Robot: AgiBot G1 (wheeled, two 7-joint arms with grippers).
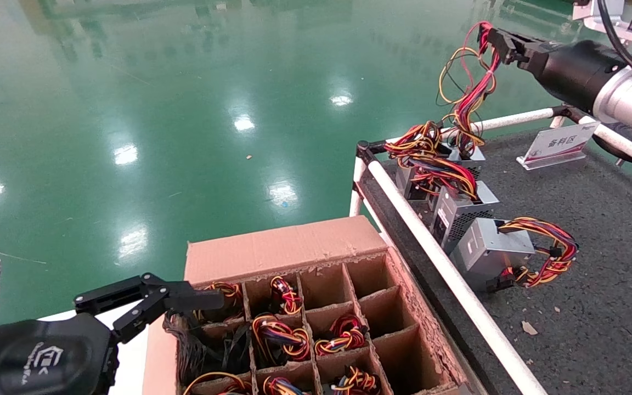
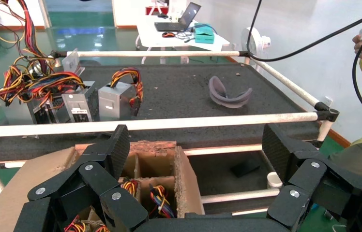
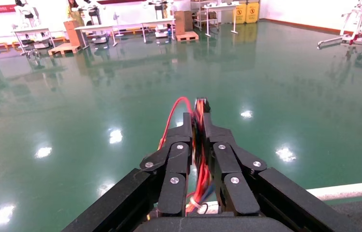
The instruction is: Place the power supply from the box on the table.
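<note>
- Head view: right gripper (image 1: 490,41) raised above the far corner of the table (image 1: 596,285), jaws pinched on the wire bundle (image 1: 472,96) of the power supply (image 1: 467,155). Bundle hangs in loops down to the case, which sits at the table's far corner. Cannot tell whether the case rests on the felt or is just clear of it.
- Right wrist view only: both fingers (image 3: 179,159) closed narrow on the red and yellow wires (image 3: 199,145); a black connector (image 3: 201,103) sticks out past the fingertips. Green floor (image 3: 97,96) fills the background; case not in this view.
- Head view: three more supplies in a row along the near rail: one (image 1: 412,184) buried under wires, a second (image 1: 461,214) showing its vent face, a third (image 1: 489,252) with its bundle curled beside it.
- Left wrist view only: a grey curved strap-like item (image 2: 228,94) lying well apart on the felt; white rail (image 2: 169,123) crossing in front of the row.
- Left gripper (image 1: 184,307) over the far-left corner of the box (image 1: 288,247), jaws spread wide, holding nothing.
- Box cells: several hold coiled wires (image 1: 280,334); cells nearest the table look empty.
- White placard (image 1: 560,144) stands at the table's far edge.
</note>
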